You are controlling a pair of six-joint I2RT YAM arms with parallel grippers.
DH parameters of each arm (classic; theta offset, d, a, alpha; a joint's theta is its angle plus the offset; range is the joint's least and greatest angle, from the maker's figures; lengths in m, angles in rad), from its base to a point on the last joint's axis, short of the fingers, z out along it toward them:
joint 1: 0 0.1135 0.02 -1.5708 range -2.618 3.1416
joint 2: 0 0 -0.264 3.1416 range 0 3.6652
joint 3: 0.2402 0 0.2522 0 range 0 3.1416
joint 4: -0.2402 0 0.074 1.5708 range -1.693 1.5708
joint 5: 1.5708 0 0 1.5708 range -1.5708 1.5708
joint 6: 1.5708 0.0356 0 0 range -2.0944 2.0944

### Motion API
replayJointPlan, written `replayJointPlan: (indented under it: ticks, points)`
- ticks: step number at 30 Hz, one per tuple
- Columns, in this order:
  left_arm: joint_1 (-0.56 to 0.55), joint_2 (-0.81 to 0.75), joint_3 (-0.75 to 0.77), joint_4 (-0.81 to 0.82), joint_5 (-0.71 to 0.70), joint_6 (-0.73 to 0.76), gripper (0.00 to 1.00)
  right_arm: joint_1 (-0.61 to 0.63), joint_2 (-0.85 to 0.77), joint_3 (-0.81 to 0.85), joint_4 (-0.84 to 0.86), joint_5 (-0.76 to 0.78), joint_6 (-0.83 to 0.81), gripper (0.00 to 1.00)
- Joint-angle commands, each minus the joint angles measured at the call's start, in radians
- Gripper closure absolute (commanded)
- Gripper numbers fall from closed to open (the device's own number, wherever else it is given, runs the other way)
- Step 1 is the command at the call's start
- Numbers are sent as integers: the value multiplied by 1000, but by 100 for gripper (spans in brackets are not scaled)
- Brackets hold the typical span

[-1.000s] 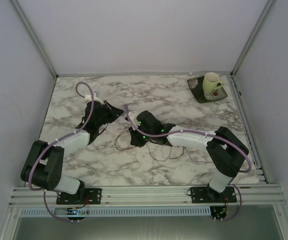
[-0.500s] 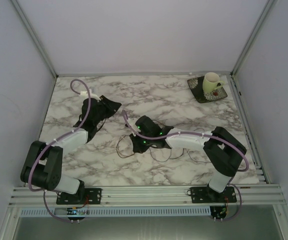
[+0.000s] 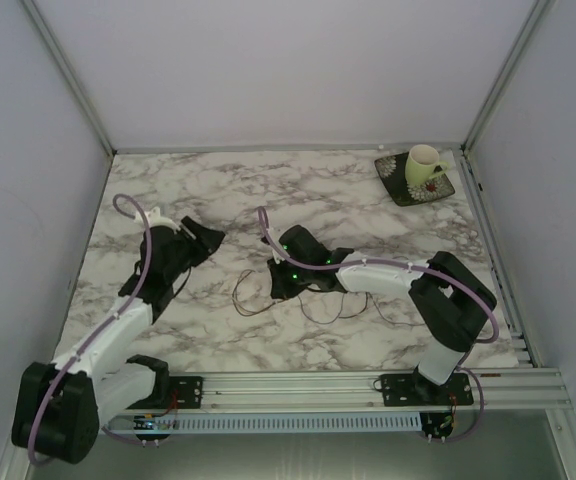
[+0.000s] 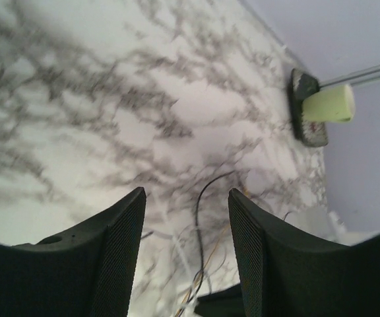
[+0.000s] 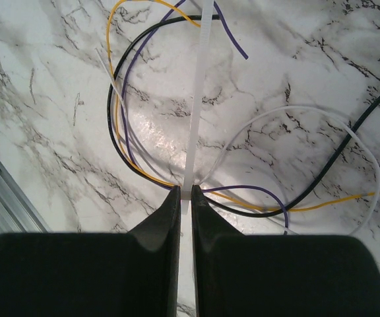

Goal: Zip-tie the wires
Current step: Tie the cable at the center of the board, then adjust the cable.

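The wires [image 5: 121, 135] lie on the marble table as thin yellow, black, purple and white strands in loose loops. A white zip tie [image 5: 198, 86] runs straight across them. My right gripper [image 5: 186, 193] is shut on the near end of that zip tie, just where the strands bunch together. From above, the right gripper [image 3: 280, 284] sits low over the wires [image 3: 251, 301] at mid table. My left gripper [image 3: 211, 241] hangs to the left of them, apart. In its own view the left gripper [image 4: 187, 201] stands open with nothing between its fingers, the wires [image 4: 199, 218] blurred beyond.
A pale green cup [image 3: 424, 165] lies on a dark patterned mat [image 3: 404, 188] at the back right corner. More thin strands [image 3: 320, 312] trail toward the right arm's base. Metal frame rails run along the table's near edge [image 3: 298, 385].
My left gripper has opened and its arm has pulled back leftward and nearer, away from the wires. The right gripper stays shut on the zip tie, shifted only slightly.
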Motion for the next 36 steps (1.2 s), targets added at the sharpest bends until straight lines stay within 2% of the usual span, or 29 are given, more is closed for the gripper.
replayJointPlan:
  ticks: [1, 5, 12, 23, 36]
  points:
    - [2, -114, -74, -187, -9, -17, 48, 0, -36, 7, 30, 7, 39, 100]
    - [2, -181, -157, -223, 22, -60, 54, -1, -39, 9, 32, 9, 40, 100]
    - [-35, -182, -238, -221, 55, -124, 57, -1, -38, 14, 32, 11, 39, 100]
    - [-169, -107, -266, -220, 19, -166, 60, 0, -31, 23, 30, 17, 41, 100]
    - [-187, -68, -279, -191, -28, -171, 62, 0, -32, 23, 22, 26, 33, 100]
